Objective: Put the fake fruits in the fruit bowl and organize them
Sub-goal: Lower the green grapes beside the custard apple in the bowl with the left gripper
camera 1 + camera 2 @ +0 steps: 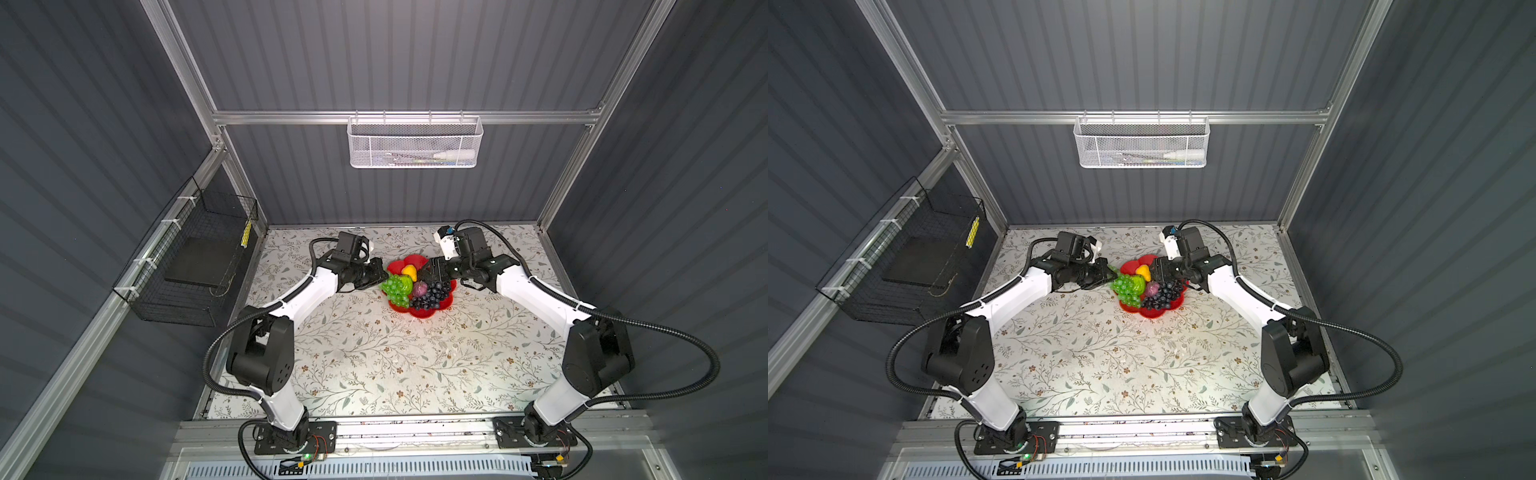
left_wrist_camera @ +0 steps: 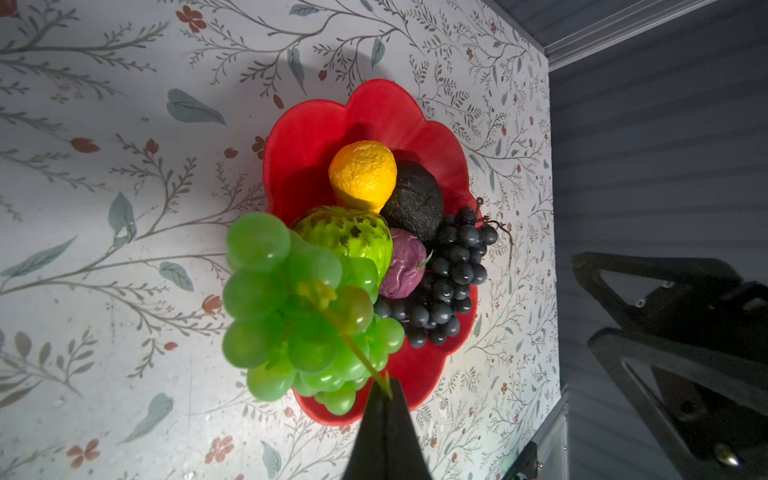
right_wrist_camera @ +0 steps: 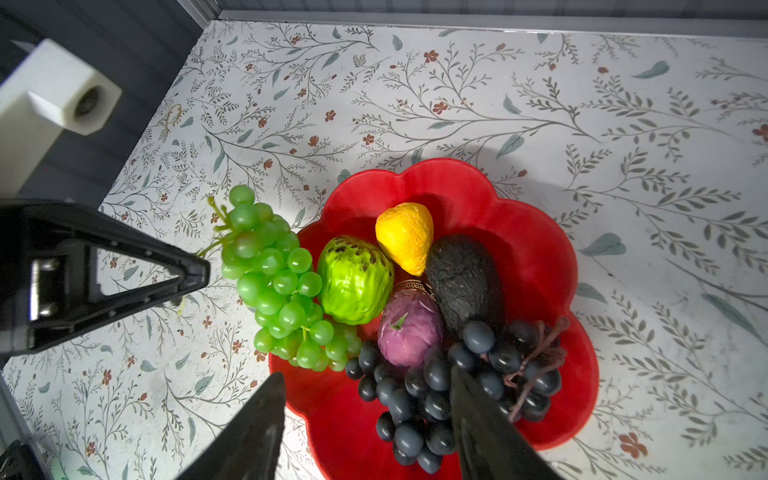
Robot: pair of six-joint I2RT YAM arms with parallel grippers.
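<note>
Floral tabletop (image 1: 374,353) carries the fruit bowl (image 3: 519,232), holding yellow pear (image 3: 405,237), black avocado (image 3: 461,278), bumpy green fruit (image 3: 355,280), purple fruit (image 3: 409,328) and dark grape bunch (image 3: 478,336). Left gripper (image 2: 384,390) pinches the green grape bunch (image 2: 291,299) by its stem at the bowl's rim; right gripper (image 3: 366,373) stands spread and empty over the bowl
</note>
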